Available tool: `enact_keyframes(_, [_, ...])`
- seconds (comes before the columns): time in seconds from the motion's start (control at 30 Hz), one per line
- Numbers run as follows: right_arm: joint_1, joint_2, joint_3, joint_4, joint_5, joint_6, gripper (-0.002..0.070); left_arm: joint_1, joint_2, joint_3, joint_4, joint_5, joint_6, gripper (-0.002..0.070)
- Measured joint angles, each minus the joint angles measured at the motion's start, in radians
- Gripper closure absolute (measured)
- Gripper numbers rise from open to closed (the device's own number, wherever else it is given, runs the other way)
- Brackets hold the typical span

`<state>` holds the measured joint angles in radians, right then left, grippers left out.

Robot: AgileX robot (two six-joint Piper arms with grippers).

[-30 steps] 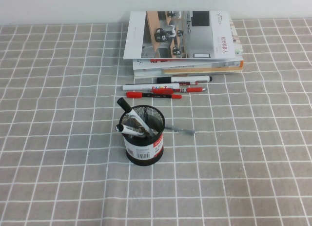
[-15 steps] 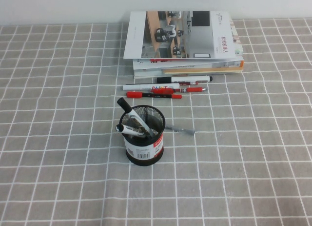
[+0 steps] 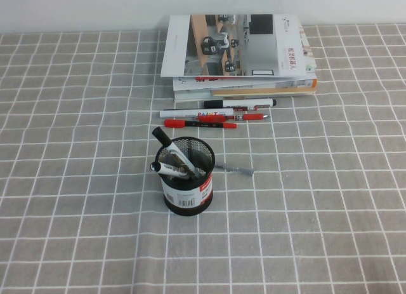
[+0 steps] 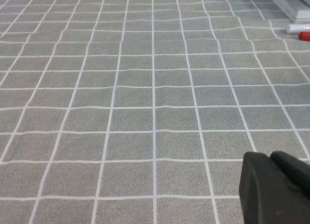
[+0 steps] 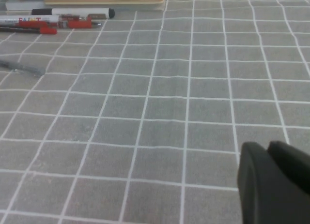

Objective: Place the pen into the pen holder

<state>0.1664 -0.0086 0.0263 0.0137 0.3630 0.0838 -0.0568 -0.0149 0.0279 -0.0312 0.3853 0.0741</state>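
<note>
In the high view we see no arm at all; only the wrist views give us the grippers. The left gripper [image 4: 278,187] shows as a dark block low over bare checked tablecloth [image 4: 145,103], and its fingers are shut on nothing. That same view catches just the ends of the white marker [image 4: 297,28] and a red pen [image 4: 304,36] at its edge.

From above, the pen holder [image 3: 186,183] stands upright near the middle of the cloth: a black wire-mesh cup with a white label crossed by a red stripe. Two black-capped pens [image 3: 170,149] lean out of it toward the robot's left, and a grey pen [image 3: 235,169] lies on the cloth just beside its right side.

Beyond the holder, before a stack of books [image 3: 238,53], lie the pens in a row. The pen [image 3: 240,103] is nearest the books: black cap, silvery-white barrel, small black end. It lies flat, its long axis running left to right, cap toward the left.

The right gripper [image 5: 273,183] hangs over open cloth well apart from the pens; it is shut too.
</note>
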Motion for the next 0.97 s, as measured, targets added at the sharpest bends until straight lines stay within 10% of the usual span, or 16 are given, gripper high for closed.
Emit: enact_keyframes(0.97, [0.033, 0.0, 0.0, -0.026, 0.015, 0.072, 0.0688, 0.0, 0.0, 0.0, 0.0, 0.0, 0.0, 0.0678])
